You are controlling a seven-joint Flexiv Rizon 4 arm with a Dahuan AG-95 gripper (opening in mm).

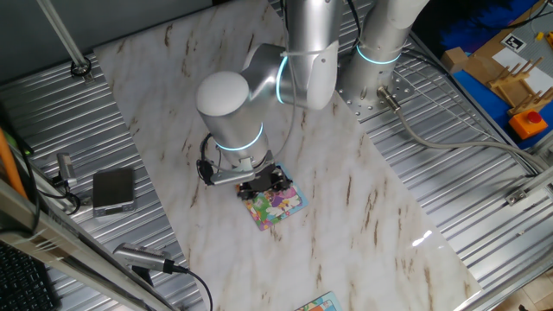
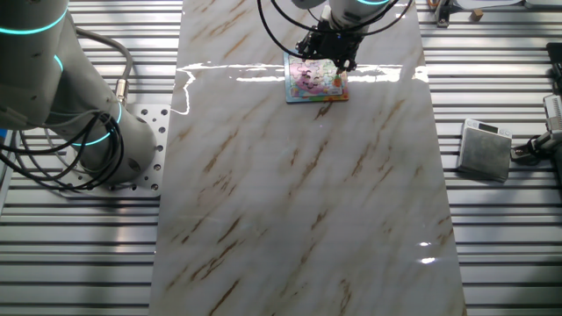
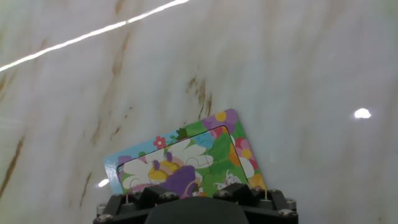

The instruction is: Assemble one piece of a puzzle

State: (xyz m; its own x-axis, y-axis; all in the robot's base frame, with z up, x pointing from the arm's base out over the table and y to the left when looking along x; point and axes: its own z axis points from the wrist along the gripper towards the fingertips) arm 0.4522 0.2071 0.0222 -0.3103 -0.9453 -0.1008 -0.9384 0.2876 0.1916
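Observation:
The puzzle (image 1: 281,206) is a small square cartoon board lying flat on the marble table. It also shows in the other fixed view (image 2: 314,80) and in the hand view (image 3: 186,155), with pink-purple figures in the middle and green, yellow and blue edges. My gripper (image 1: 264,183) hangs low over the board's far edge, and in the other fixed view (image 2: 328,46) it sits just behind the board. In the hand view only the black gripper body (image 3: 196,210) shows along the bottom edge; the fingertips are hidden. I see no loose piece; it is hidden or out of view.
A small grey box (image 1: 114,190) sits on the ribbed metal beside the table (image 2: 486,149). A sliver of another board (image 1: 316,303) lies at the table's near edge. A second arm's base (image 2: 97,132) stands to the side. A blue tray with cardboard parts (image 1: 505,65) is at the back right.

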